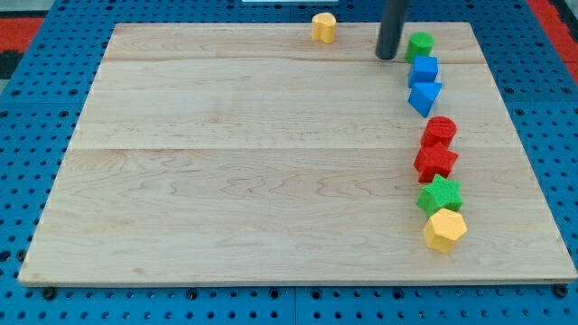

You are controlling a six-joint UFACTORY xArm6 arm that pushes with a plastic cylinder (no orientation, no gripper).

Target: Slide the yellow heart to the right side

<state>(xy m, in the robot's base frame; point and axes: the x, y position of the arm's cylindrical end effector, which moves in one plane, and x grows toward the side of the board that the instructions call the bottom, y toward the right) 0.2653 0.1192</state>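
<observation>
The yellow heart [323, 27] sits near the board's top edge, a little right of centre. My tip [387, 55] rests on the board to the heart's right and slightly lower, apart from it, just left of a green round block [419, 45]. The rod rises out of the view's top.
A column of blocks runs down the view's right side: green round block, blue cube [424, 69], blue triangle [424, 97], red round block [440, 131], red star [436, 162], green star [441, 195], yellow hexagon [444, 229]. The wooden board [226, 181] lies on a blue pegboard.
</observation>
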